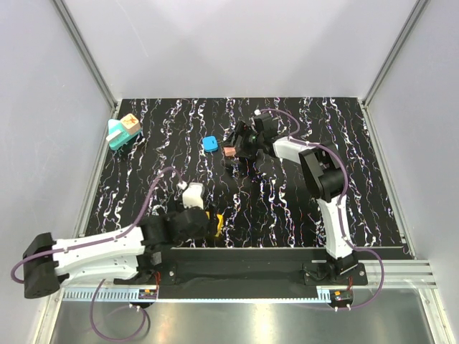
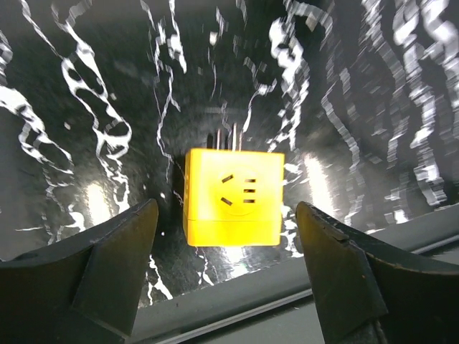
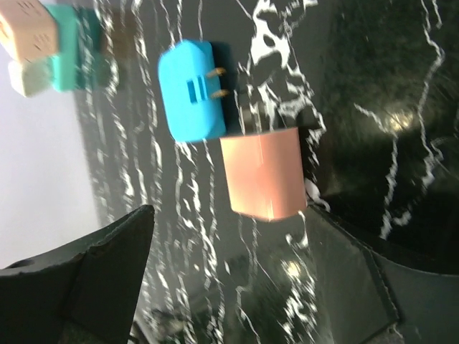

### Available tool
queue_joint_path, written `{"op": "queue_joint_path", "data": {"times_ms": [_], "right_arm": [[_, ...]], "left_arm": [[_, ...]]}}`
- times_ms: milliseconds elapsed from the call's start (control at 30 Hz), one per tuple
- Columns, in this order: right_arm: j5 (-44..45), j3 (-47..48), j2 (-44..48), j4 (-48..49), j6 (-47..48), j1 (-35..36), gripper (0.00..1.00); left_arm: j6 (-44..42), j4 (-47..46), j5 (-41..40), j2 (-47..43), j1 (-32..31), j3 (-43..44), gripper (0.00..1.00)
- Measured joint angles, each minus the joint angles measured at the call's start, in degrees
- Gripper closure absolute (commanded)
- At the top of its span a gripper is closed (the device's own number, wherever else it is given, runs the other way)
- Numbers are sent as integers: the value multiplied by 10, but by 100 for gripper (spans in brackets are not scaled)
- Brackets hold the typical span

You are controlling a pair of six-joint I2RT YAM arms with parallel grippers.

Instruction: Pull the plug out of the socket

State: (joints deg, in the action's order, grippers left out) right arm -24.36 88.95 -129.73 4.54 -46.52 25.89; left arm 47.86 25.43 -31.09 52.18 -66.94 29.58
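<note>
The tan plug (image 1: 130,124) with a reddish mark sits on the teal socket (image 1: 118,137) at the far left of the mat. Both show in the right wrist view's top left corner, the plug (image 3: 27,29) on the socket (image 3: 72,54), far from both grippers. My right gripper (image 1: 237,149) is open at mid-back, its jaws (image 3: 226,287) just short of a salmon-orange block (image 3: 263,175). My left gripper (image 1: 214,223) is open near the front edge, its jaws (image 2: 226,276) spread either side of a yellow cube (image 2: 233,197), not touching it.
A small bright-blue block (image 1: 210,144) lies left of the salmon block (image 1: 229,152); it also shows in the right wrist view (image 3: 190,89). The mat's front rail (image 2: 237,304) runs under the left jaws. Grey walls enclose the mat.
</note>
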Motion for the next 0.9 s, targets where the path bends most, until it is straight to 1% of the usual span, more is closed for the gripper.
{"op": "queue_joint_path", "data": {"times_ms": [33, 100, 267, 367, 433, 533, 633, 800, 900], "right_arm": [[2, 1, 4, -14, 16, 0, 4], [10, 9, 9, -45, 45, 0, 4], [54, 3, 41, -111, 109, 0, 4], [75, -38, 93, -137, 137, 0, 4], [85, -71, 136, -148, 150, 0, 3], [101, -117, 204, -152, 160, 0, 0], [104, -152, 254, -151, 158, 0, 0], [104, -202, 276, -138, 154, 0, 0], [99, -261, 290, -123, 132, 1, 0]], "left_arm": [[-1, 10, -4, -17, 3, 5, 16], [-5, 28, -9, -54, 10, 15, 16], [-32, 70, -16, -141, 51, 36, 8], [-62, 87, -5, -179, 107, 49, 5], [-94, 90, 16, -196, 161, 61, 4], [-143, 84, 67, -187, 247, 80, 4], [-180, 69, 127, -149, 310, 97, 4], [-210, 34, 204, -91, 362, 103, 3], [-218, 35, 235, -63, 386, 119, 3]]}}
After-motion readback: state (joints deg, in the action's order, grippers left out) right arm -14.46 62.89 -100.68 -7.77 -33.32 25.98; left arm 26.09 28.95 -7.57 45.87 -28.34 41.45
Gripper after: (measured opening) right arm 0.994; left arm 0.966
